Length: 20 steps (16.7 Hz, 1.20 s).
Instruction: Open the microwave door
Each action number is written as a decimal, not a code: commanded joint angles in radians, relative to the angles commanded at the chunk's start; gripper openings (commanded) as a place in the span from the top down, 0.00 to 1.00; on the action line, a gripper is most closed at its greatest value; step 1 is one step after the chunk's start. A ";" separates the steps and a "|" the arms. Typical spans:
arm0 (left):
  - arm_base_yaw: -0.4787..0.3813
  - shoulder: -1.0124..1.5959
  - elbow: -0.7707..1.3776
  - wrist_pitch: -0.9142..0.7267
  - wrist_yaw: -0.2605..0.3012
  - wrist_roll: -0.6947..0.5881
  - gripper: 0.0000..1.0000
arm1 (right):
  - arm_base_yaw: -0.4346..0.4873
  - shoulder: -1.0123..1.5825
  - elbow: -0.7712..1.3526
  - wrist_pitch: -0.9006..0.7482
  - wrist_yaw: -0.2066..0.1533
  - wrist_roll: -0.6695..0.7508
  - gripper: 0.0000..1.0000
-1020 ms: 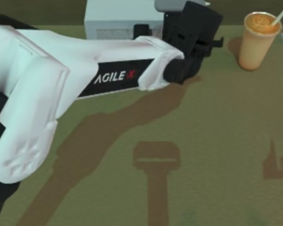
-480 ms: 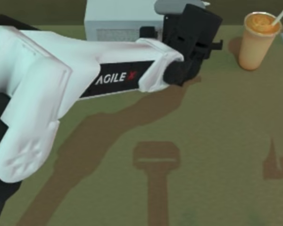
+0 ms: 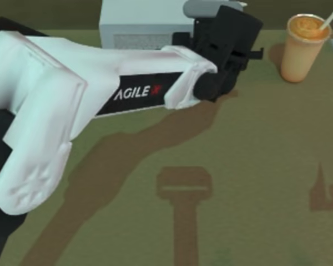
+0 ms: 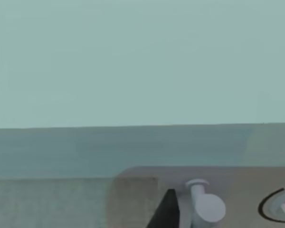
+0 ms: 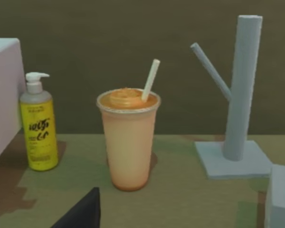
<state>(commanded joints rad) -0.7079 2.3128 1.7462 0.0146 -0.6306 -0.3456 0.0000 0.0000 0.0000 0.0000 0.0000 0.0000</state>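
The left arm [image 3: 100,94], reaching from the table's left side toward the far edge, carries a black strip along its white casing that reads "AGILE" in white capitals followed by a red "X". A yellow pump bottle [image 5: 38,130], seen from the right wrist camera, has dark lettering on its front, but the marks cannot be read as words. Nothing else in view bears any text or number that can be read.
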 joint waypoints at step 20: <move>0.002 0.254 0.698 -0.915 0.218 -0.187 1.00 | 0.000 0.000 0.000 0.000 0.000 0.000 0.00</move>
<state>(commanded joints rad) -0.7061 2.5667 2.4438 -0.9005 -0.4125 -0.5330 0.0000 0.0000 0.0000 0.0000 0.0000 0.0000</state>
